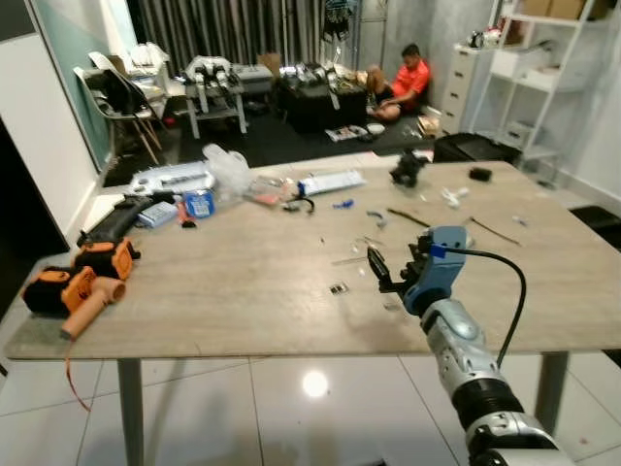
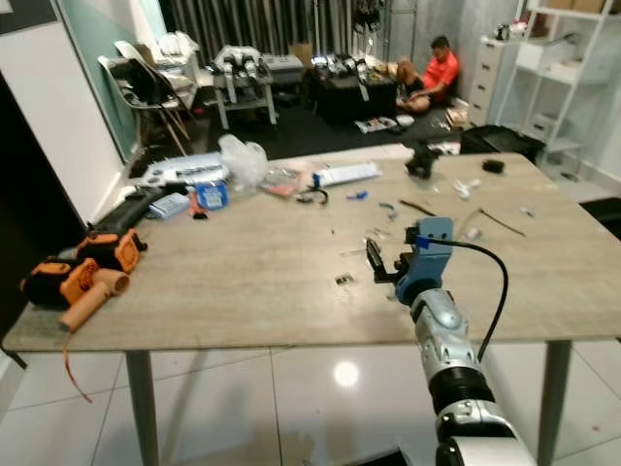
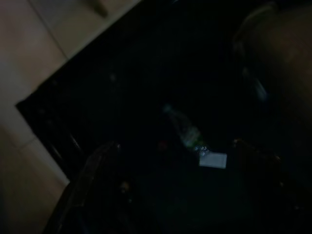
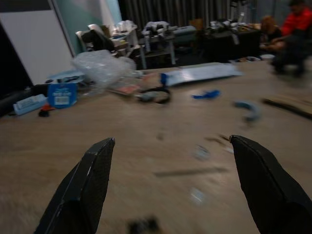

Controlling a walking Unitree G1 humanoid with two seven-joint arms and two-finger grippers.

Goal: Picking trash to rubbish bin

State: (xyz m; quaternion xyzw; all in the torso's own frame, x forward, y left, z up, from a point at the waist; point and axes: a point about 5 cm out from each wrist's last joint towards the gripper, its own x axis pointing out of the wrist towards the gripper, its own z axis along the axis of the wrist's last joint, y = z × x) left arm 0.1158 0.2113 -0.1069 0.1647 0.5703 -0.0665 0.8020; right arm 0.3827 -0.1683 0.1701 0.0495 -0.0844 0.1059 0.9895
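My right claw (image 1: 388,267) hovers wide open and empty over the pale wood-grain table (image 1: 243,291), and the tiny flat scraps of trash (image 1: 338,288) just ahead lie so thin my fingers may skid over them, I judge.

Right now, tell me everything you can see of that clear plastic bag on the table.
The clear plastic bag is thin, crinkled, translucent film, bunched into a loose puffed mound rather than lying flat. It sits on the wooden table near its far left edge, beside a small blue tub. The right gripper, open, is well short of it.
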